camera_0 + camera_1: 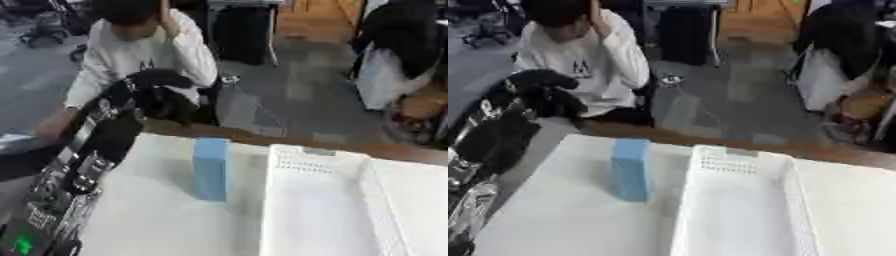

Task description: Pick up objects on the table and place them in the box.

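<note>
Left arm is up and reaching out over the far-left edge of the tabletop (149, 220), the left hand (162, 92) hanging above the back corner, fingers curled downward and holding nothing — though the exact spread is hard to read. The right hand shows in neither view.

The target looks like the blue box (211, 169), standing upright on the white surface, just left of the white perforated box (315, 210), close beside its near wall but apart from it. The hand sits well back and to the left of that blue box, not touching.

Here's the judgement — this is just before the approach to the pick. To do it well, the hand should come forward and down with fingers spread wide, thumb on 1 broad face and fingers on the other, closing around the upper half. That box is tall and narrow, so a sideways brush could tip it over. Then lift straight up to clear the wall before crossing right into the white box.
</note>
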